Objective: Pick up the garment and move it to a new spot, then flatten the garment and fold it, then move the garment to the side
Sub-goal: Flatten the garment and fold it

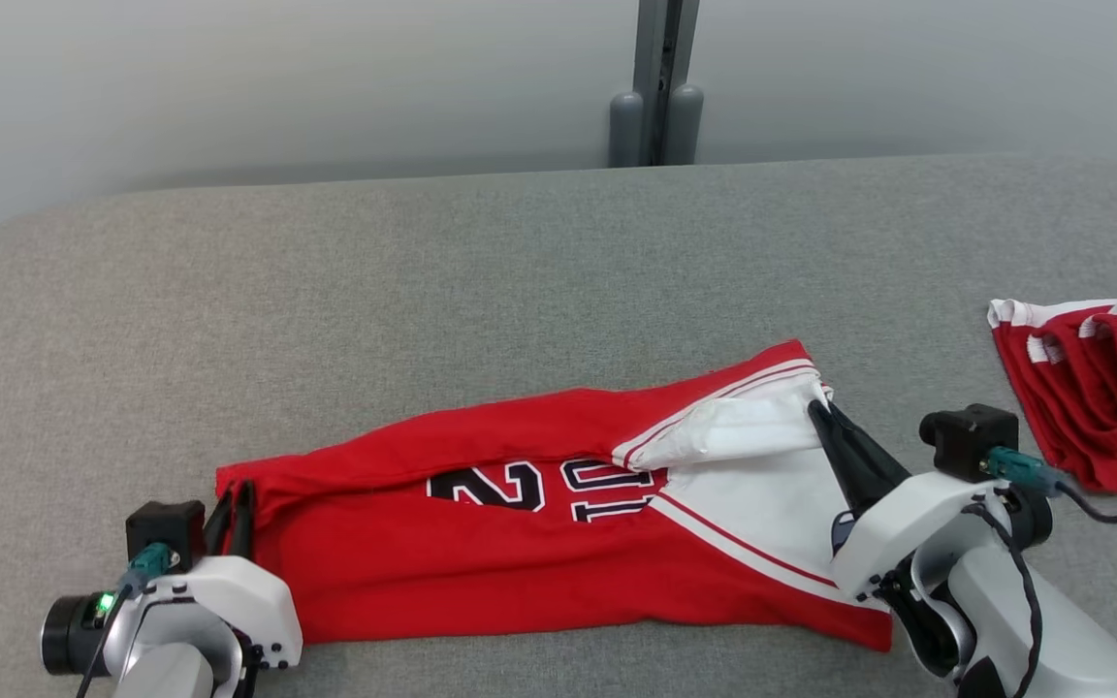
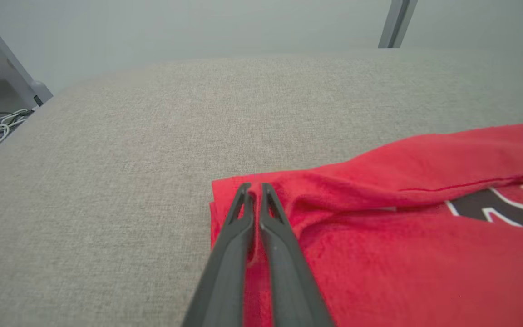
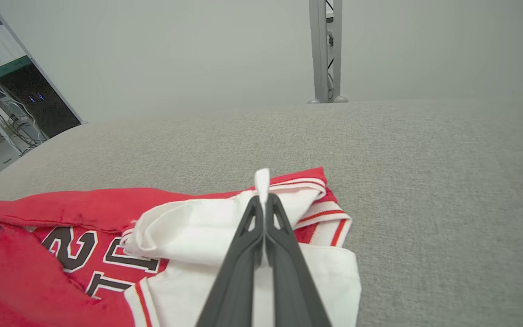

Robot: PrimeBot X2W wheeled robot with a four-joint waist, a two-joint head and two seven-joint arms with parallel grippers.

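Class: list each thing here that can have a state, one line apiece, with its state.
Red jersey: lying on the table, folded over, pinched at both ends.
Left gripper: jaws shut on the jersey's red corner.
Right gripper: jaws shut on the jersey's white edge.
Second red garment: bunched, lying apart at the right, untouched.
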